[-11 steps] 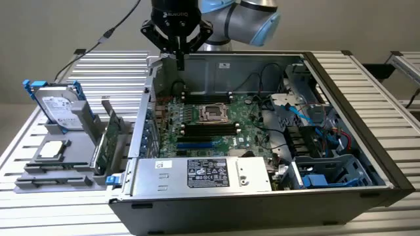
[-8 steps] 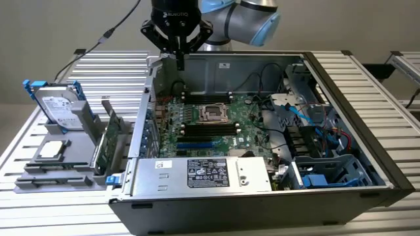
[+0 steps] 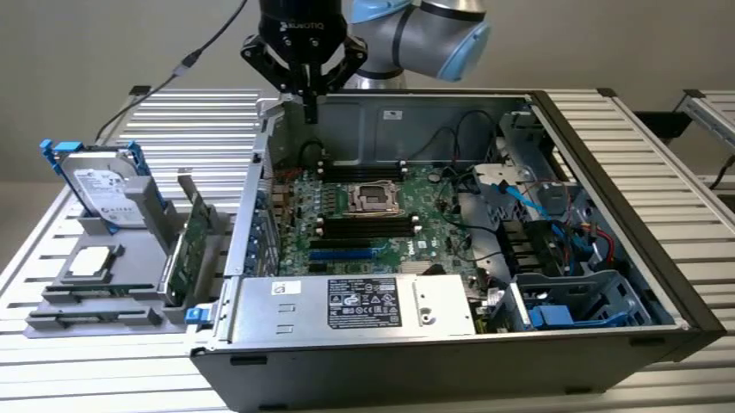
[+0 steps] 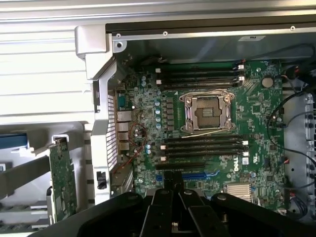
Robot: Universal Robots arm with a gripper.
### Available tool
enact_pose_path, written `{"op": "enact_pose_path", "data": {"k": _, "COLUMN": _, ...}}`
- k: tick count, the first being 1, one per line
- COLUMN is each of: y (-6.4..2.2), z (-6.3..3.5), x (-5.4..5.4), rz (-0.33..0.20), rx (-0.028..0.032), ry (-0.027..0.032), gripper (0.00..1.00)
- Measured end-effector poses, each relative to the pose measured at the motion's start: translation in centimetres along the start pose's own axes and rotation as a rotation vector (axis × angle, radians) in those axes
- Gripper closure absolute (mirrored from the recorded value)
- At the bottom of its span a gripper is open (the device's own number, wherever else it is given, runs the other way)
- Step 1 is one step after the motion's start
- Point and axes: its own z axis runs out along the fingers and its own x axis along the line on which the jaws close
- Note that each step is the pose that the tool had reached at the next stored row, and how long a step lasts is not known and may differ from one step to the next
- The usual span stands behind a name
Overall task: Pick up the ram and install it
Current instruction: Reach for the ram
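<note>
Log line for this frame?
gripper: shut, empty | position: over open PC case, above motherboard | DIMM slots: look empty

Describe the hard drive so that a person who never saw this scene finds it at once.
Find the open computer case; at the exterior view's left of it sits a grey holder. At its far end stands the hard drive, upright. Unlike the green card and the flat square chip nearby, it is a silver box with blue rails.
</note>
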Motion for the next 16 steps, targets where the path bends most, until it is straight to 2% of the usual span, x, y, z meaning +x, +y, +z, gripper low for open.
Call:
{"op": "enact_pose_path", "data": {"k": 4, "y": -0.19, "z": 0.21, "x": 1.2, "rz": 0.001, "rx": 0.0053, "ry": 0.018, "gripper": 0.89}}
{"op": "enact_pose_path", "data": {"k": 9, "y": -0.62, "z": 0.7, "x": 2.9, "rz": 0.001, "rx": 0.0066, "ry": 0.0227, "gripper": 0.89}}
{"op": "enact_pose_path", "data": {"k": 16, "y": -1.63, "z": 0.88, "x": 5.7, "rz": 0.001, "rx": 0.0065, "ry": 0.023, "gripper": 0.89}}
